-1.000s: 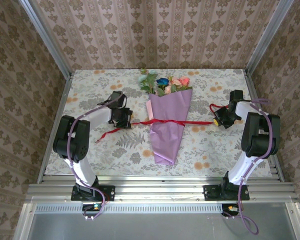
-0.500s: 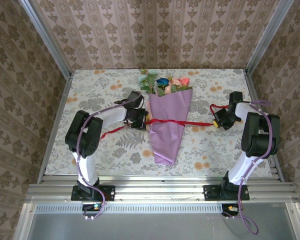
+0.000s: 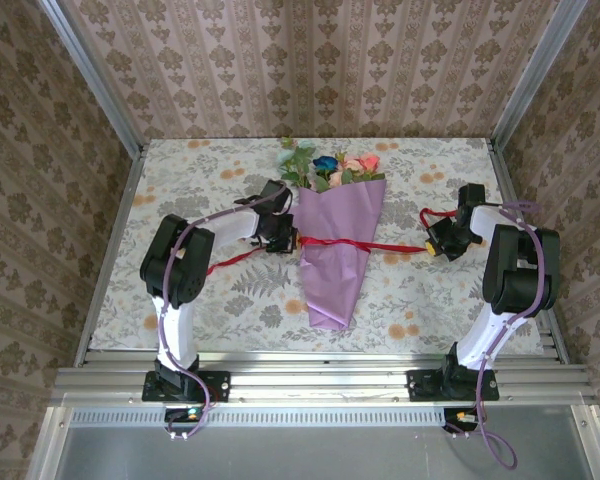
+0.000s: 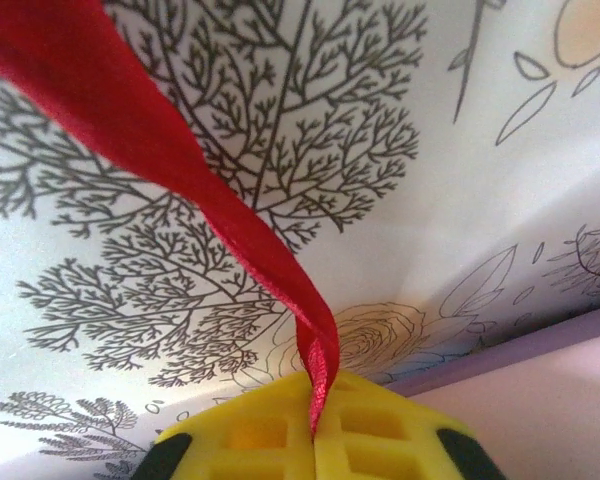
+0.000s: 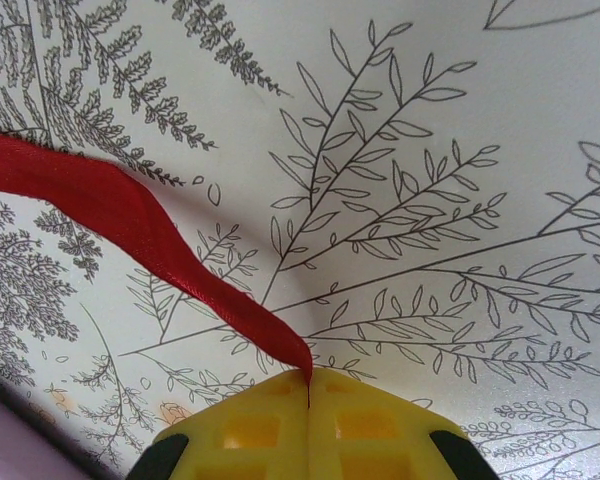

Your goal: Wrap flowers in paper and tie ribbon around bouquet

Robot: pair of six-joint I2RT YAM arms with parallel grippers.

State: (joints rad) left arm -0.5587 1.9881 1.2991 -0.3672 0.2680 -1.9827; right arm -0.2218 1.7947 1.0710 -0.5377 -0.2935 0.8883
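The bouquet (image 3: 335,250), a lilac paper cone, lies in the middle of the table with the flowers (image 3: 330,167) poking out of its far, wide end. The red ribbon (image 3: 352,243) runs across the cone's middle. My left gripper (image 3: 283,240) sits right at the cone's left edge, shut on the ribbon (image 4: 150,140); its yellow fingertips (image 4: 315,420) pinch the strand beside the paper (image 4: 540,400). Off to the right, my right gripper (image 3: 438,245) is shut on the ribbon's other end (image 5: 130,215), its fingertips (image 5: 309,400) pressed together low over the cloth.
A flowered tablecloth (image 3: 180,190) covers the table. A loose ribbon tail (image 3: 225,260) trails left of the left gripper and a small loop (image 3: 430,212) lies behind the right one. Metal frame posts (image 3: 115,110) and papered walls close in the sides and back.
My left gripper slid right along the ribbon to the bouquet's left edge and closed on the strand. The right gripper and the bouquet stayed put.
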